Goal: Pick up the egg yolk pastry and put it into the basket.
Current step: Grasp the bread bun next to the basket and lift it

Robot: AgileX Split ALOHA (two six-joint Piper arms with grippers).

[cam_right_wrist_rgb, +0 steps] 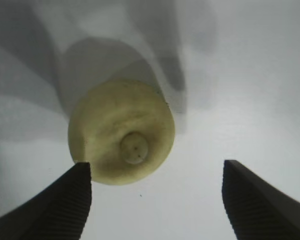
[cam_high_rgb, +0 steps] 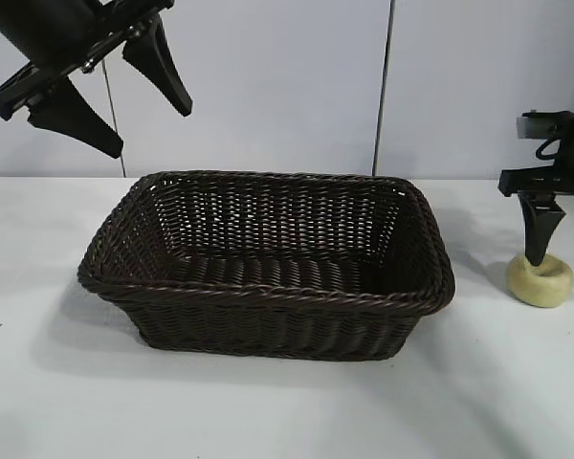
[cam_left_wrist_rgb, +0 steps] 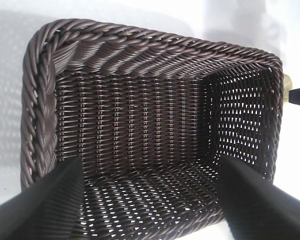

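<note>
place: looks like a robot lab test bench
clues: bare white table [cam_high_rgb: 268, 402], plain white panel wall [cam_high_rgb: 268, 76]

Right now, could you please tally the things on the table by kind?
Egg yolk pastry: 1
Basket: 1
Total: 2

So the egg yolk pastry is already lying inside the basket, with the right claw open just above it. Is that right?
Not quite. The egg yolk pastry still sits on the white table, outside the basket on its right-arm side, as the exterior view shows. The rest holds: the right claw is open just above the pastry.
</note>
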